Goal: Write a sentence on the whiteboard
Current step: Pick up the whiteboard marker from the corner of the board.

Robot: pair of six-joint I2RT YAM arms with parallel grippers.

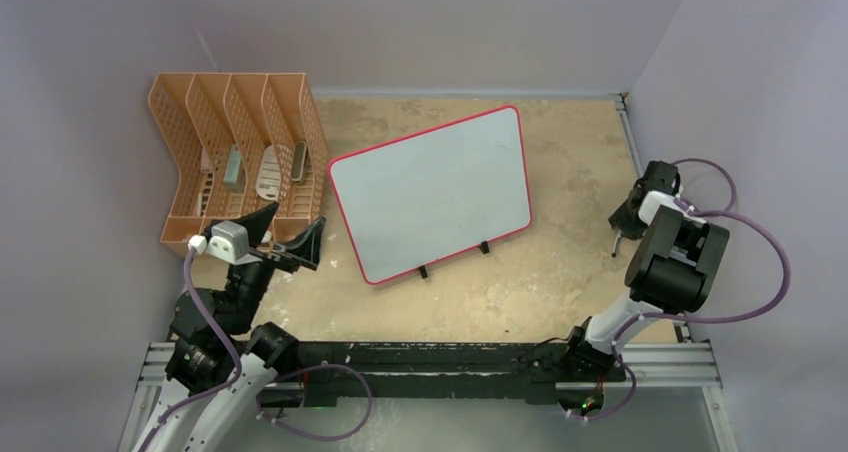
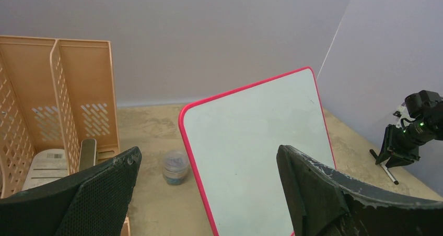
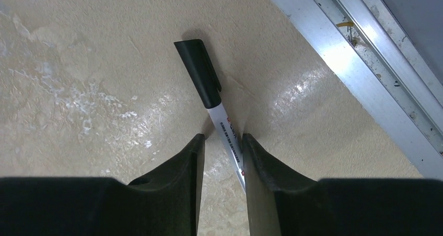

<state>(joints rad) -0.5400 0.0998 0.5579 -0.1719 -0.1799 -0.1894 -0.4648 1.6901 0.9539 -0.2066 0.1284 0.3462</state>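
Whiteboard [image 1: 430, 192] propped between two arms, marker [image 3: 209, 84] at the right jaws.

The orange mesh file rack [image 1: 235, 162] stands just left of the whiteboard. The left gripper [image 1: 290, 227] hovers near the board's lower left corner with its jaws wide apart and nothing between them. The whiteboard stands tilted back on its black feet on the bench [image 1: 560, 272]. Well right of it, the right gripper [image 3: 223, 138] points down with narrow jaws straddling the capped marker's white barrel; whether they pinch it, I cannot tell.
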